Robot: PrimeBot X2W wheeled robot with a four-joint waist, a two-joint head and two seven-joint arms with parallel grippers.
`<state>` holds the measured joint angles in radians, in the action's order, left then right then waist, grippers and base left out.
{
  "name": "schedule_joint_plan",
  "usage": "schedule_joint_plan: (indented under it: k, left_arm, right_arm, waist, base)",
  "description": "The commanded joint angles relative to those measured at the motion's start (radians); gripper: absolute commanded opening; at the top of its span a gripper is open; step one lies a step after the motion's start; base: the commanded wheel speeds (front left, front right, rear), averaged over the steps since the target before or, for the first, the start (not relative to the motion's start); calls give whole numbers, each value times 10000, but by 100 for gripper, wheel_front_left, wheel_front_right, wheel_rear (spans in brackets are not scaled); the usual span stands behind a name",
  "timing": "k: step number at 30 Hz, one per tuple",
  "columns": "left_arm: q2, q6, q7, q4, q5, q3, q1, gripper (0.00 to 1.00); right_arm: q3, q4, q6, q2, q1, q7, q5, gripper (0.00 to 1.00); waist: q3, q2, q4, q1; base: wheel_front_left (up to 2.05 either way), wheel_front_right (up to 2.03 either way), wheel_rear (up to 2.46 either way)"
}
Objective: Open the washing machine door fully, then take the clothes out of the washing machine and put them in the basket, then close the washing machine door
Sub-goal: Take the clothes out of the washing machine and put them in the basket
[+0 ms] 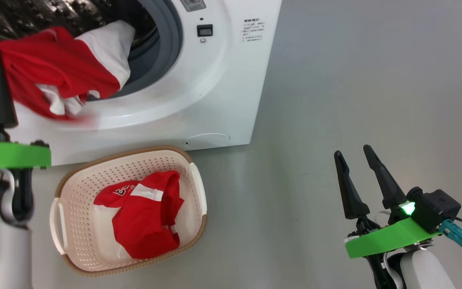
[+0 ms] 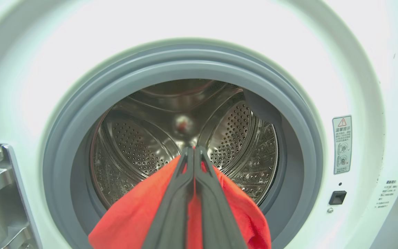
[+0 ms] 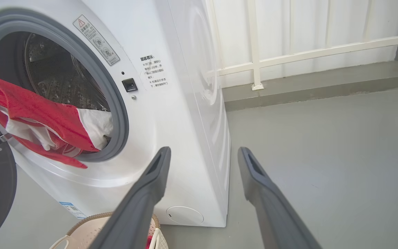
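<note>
Red garment — pinched in the left claw — crosses the gasket edge.

We're looking at a smooth grey floor that's catching a soft, even sheen. From the right wrist view, we're seeing a pale wall with a white railing running along it, above a grey kerb.

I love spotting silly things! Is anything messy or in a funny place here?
A red-and-white garment hangs half out of the washing machine, its end pinched in the shut left jaws. That looks like unloading, not a spill. Another red garment lies crumpled in the basket. Nothing looks broken.
</note>
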<state>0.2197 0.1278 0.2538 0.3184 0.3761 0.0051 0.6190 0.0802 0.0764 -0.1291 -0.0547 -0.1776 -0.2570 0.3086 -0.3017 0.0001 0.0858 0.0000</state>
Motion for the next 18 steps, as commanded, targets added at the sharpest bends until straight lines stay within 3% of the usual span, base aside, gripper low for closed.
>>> schedule_joint_plan:
  k: [1, 18]
  left_arm:
    - [372, 27, 79, -641, 40, 384, -241, 0]
    - [-101, 28, 80, -3736, -99, 785, -2609, 0]
  right_arm:
    - [158, -218, -16, 45, 137, -48, -116, 100]
    - [59, -270, -16, 45, 378, -48, -174, 100]
  waist:
    - [58, -1, -55, 0]
    - [252, -1, -204, 0]
  base:
    - [0, 0, 0]
    - [0, 0, 0]
